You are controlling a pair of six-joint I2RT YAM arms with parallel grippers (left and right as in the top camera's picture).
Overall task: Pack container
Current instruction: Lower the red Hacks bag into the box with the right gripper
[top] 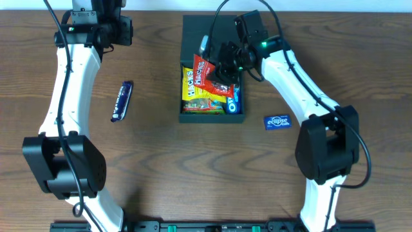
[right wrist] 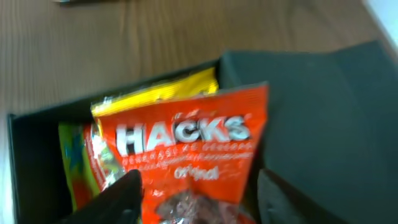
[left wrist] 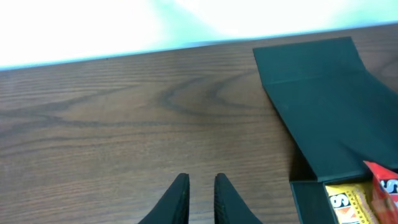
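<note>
Teal-green and matte, the container point(top: 212, 118) is sitting mid-way across the table point(top: 154, 148), its flap lid point(top: 196, 32) lying open toward the far edge. Inside, a red HACKS packet point(right wrist: 186, 143) is lying over a yellow packet point(right wrist: 155, 93), a green sweet bag point(top: 203, 103) and a blue Oreo pack point(top: 234, 98). The right gripper point(right wrist: 205, 190) is hanging over the container, jaws spread either side of the red packet. The left gripper point(left wrist: 200, 193) is hovering beside the lid, fingers slightly parted, pinching nothing.

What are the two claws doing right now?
Left gripper: slightly open, empty.
Right gripper: open around the red Hacks packet, seemingly not gripping it.
</note>
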